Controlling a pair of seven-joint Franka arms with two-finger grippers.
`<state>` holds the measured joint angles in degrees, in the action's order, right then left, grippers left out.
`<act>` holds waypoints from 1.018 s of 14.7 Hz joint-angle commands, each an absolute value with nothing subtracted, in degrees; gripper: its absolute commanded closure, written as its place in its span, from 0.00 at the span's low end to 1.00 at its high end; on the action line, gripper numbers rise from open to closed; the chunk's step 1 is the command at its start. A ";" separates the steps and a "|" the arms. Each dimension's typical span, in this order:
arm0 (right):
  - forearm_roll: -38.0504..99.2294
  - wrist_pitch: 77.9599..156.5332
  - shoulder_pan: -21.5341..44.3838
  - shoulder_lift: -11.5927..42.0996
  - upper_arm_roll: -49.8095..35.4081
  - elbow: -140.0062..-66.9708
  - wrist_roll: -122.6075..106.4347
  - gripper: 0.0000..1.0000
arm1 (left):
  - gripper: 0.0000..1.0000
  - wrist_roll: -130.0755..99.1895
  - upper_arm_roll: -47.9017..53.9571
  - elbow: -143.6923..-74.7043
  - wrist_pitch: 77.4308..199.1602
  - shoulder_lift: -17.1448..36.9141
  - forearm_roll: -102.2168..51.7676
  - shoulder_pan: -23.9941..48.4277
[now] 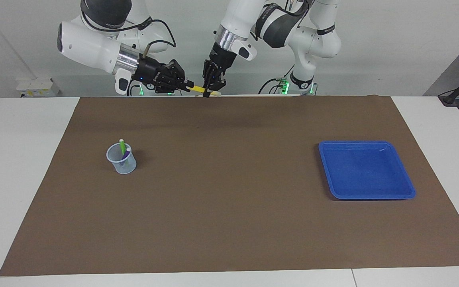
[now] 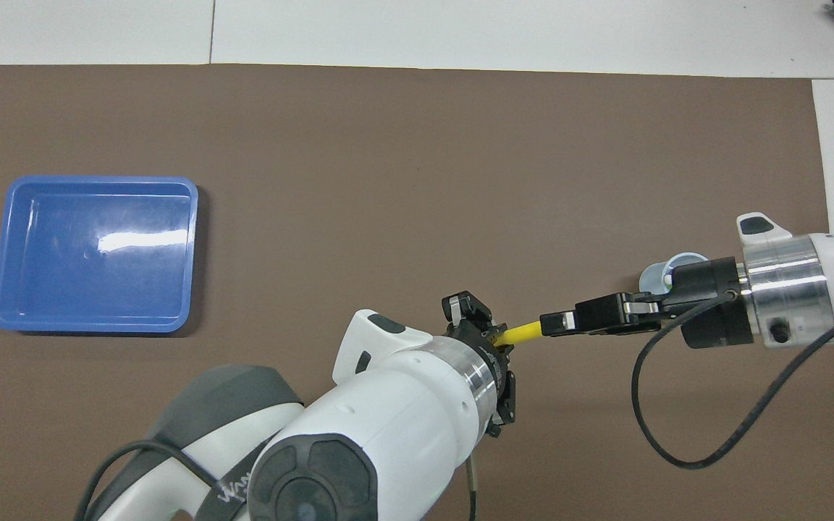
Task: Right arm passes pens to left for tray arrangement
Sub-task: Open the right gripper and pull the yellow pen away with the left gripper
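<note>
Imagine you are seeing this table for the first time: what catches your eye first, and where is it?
The yellow pen, up in the air by the robots' edge of the brown mat, gripped at once by the right tool and the left tool. Then the blue tray, with nothing in it, toward the left arm's end, and the small cup with a green pen and a purple pen toward the right arm's end.

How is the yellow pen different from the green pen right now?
The yellow pen is up in the air, gripped by both the right gripper and the left gripper; the green pen stands in the cup. The yellow lies nearly level, the green leans upright. Both have whitish tips.
</note>
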<state>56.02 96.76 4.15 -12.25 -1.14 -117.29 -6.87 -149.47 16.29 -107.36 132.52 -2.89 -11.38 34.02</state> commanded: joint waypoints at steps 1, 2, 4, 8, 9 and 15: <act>58.10 97.91 3.96 -13.54 -1.49 -118.57 -6.77 1.00 | 1.00 -150.29 15.82 -107.93 132.89 -3.52 -10.28 35.60; 58.10 97.91 3.96 -13.54 -1.49 -118.48 -6.77 1.00 | 1.00 -150.29 15.82 -107.93 132.89 -3.52 -10.20 35.60; 58.10 97.91 4.04 -13.54 -1.49 -118.48 -6.77 1.00 | 1.00 -150.29 15.82 -107.93 132.89 -3.52 -10.11 35.68; 56.87 98.09 4.04 -13.18 -1.58 -117.77 -6.33 0.70 | 1.00 -150.29 15.82 -107.93 132.98 -3.52 -9.93 35.86; 56.87 98.09 4.04 -13.10 -1.58 -117.69 -6.42 0.67 | 1.00 -150.21 15.82 -107.93 132.98 -3.52 -9.76 35.86; 56.87 98.09 4.04 -13.10 -1.58 -117.69 -6.94 0.10 | 1.00 -150.12 15.82 -108.28 133.24 -3.60 -8.88 35.86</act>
